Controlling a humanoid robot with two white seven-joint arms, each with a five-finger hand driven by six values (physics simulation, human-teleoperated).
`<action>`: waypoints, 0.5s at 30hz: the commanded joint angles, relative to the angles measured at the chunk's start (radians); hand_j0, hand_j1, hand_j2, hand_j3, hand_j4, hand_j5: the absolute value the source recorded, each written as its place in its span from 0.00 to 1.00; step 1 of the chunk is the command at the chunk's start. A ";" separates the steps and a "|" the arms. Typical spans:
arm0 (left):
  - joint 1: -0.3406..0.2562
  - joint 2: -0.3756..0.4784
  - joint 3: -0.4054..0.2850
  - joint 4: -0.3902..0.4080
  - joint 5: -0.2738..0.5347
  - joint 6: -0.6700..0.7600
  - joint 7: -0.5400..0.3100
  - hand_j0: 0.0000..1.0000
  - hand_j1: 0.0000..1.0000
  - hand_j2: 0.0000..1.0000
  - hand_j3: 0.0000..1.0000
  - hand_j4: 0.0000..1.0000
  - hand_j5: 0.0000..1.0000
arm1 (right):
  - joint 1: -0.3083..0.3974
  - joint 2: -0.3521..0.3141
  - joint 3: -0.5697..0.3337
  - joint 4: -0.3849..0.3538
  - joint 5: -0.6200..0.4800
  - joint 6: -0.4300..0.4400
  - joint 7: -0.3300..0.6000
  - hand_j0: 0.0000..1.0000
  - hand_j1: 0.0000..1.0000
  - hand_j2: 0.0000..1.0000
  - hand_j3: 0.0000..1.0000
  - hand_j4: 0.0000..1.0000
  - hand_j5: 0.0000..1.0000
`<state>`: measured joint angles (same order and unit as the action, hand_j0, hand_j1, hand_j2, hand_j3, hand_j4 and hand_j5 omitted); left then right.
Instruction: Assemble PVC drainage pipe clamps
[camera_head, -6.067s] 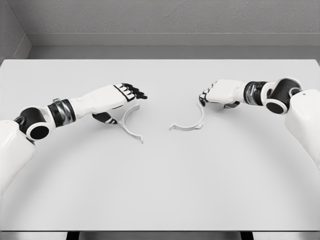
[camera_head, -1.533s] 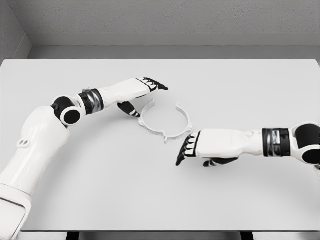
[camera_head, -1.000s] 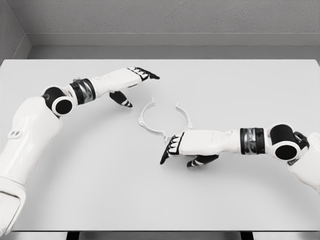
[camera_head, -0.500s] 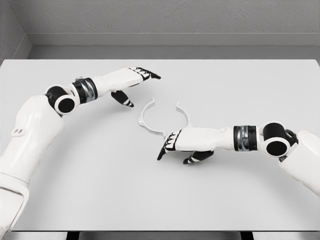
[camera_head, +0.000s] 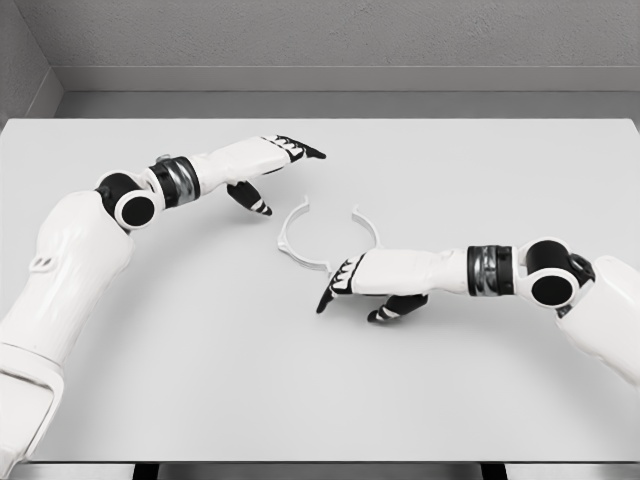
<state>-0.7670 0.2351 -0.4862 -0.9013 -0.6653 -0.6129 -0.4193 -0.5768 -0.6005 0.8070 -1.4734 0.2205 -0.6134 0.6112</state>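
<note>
White clamp halves (camera_head: 325, 238) lie as ring on surface (camera_head: 320, 380), top gap unclosed. Note left hand (camera_head: 268, 160) and right hand (camera_head: 375, 280): fingers released, nothing grasped. Your closure likely remains.

We're looking down on a wide pale grey table (camera_head: 320, 400) — matte top, it fills most of the view. Behind its far edge runs a narrow grey floor strip (camera_head: 340, 104), then a textured grey back wall (camera_head: 330, 35) with a lighter band along its base. Side wall (camera_head: 22, 62) meets it at the left corner. Lighting is soft and even — only faint shadows.
</note>
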 joint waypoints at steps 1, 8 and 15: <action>0.000 0.000 0.003 0.002 0.007 0.002 0.001 1.00 1.00 1.00 1.00 1.00 1.00 | 0.000 0.002 0.001 0.004 -0.007 0.003 0.000 0.77 0.77 0.77 0.77 0.77 0.77; 0.000 -0.014 0.001 0.024 0.007 0.002 0.001 1.00 1.00 1.00 1.00 1.00 1.00 | -0.005 0.004 0.009 0.016 -0.010 0.003 0.000 0.77 0.77 0.77 0.77 0.77 0.77; 0.000 -0.022 0.000 0.038 0.007 0.002 0.002 1.00 1.00 1.00 1.00 1.00 1.00 | -0.040 0.002 0.046 0.041 -0.067 0.003 0.000 0.76 0.76 0.76 0.76 0.76 0.76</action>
<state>-0.7670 0.2160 -0.4878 -0.8674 -0.6655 -0.6130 -0.4179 -0.6167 -0.5976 0.8377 -1.4434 0.1759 -0.6132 0.6111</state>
